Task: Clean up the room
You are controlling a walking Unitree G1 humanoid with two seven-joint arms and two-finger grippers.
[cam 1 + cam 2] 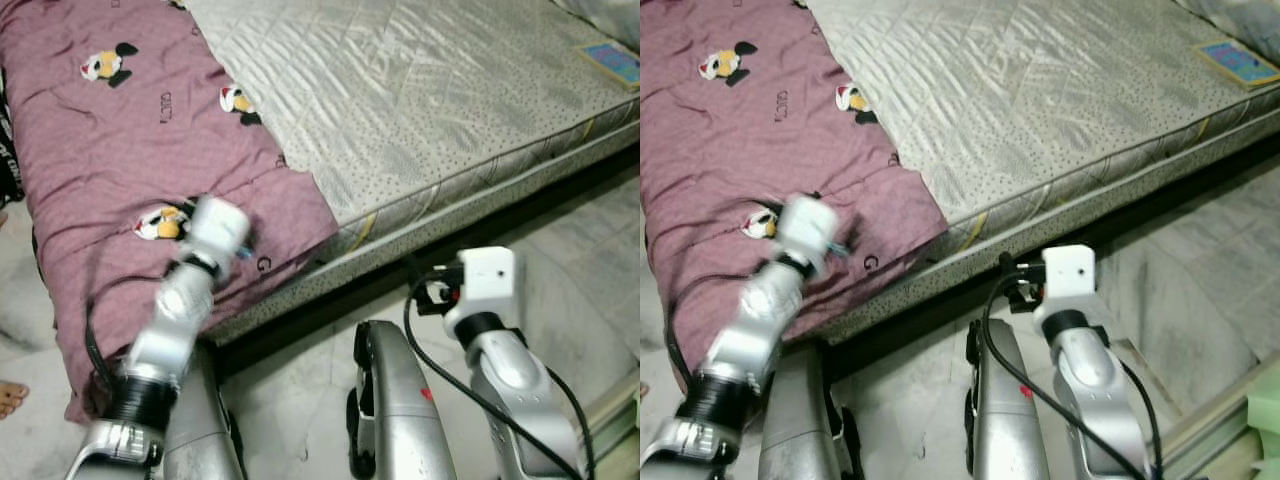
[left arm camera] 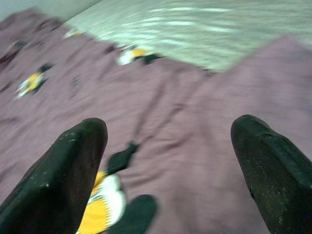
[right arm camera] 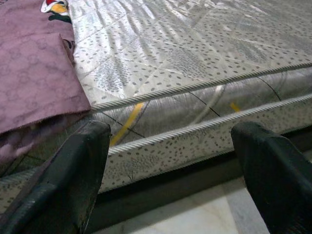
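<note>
At the far left edge of the left eye view you have a person's bare foot (image 1: 10,398) on the pale floor (image 1: 300,400), low in the frame. Beside it, the mauve bedsheet (image 1: 110,150) with cartoon prints covers the left portion of the bed and hangs over its near edge toward the floor.

Your left end effector (image 2: 168,161) is raised over the lower right part of that sheet, close to one cartoon print (image 1: 160,222). In the left wrist view its two black fingers (image 2: 63,175) stand wide apart with only cloth between them; it grips nothing. The arm is motion-blurred in both eye views.

Moving to centre, the sheet ends in a loose corner and the bare quilted mattress (image 1: 420,90) occupies the middle and right of the frame.

Your right end effector (image 3: 170,165) sits lower centre-right, off the bed, facing the mattress side. The right wrist view shows its fingers (image 3: 273,170) spread apart and empty, framing the mattress edge piping (image 3: 195,87) and the dark gap beneath the bed.

At the upper right corner, a small flat blue item (image 1: 612,62) lies on the mattress; you cannot tell what it is.
</note>
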